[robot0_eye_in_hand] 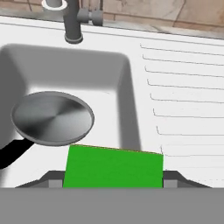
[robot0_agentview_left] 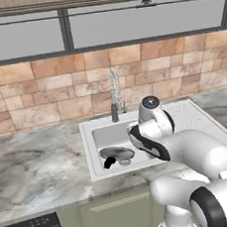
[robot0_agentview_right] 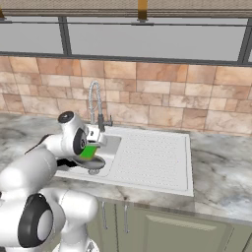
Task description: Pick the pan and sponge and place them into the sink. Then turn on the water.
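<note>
At the bottom centre of the hand view, the green sponge (robot0_eye_in_hand: 113, 167) is clamped between the two fingers (robot0_eye_in_hand: 171, 178), one at each end. The pan (robot0_eye_in_hand: 52, 117) is seen left of centre, resting inside the sink (robot0_eye_in_hand: 183, 78) basin.

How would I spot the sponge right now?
Find the white sink under the coil-spring faucet. Over its basin the gripper holds a flat green rectangle: the sponge. The neighbouring pan in the basin is round grey steel.
</note>
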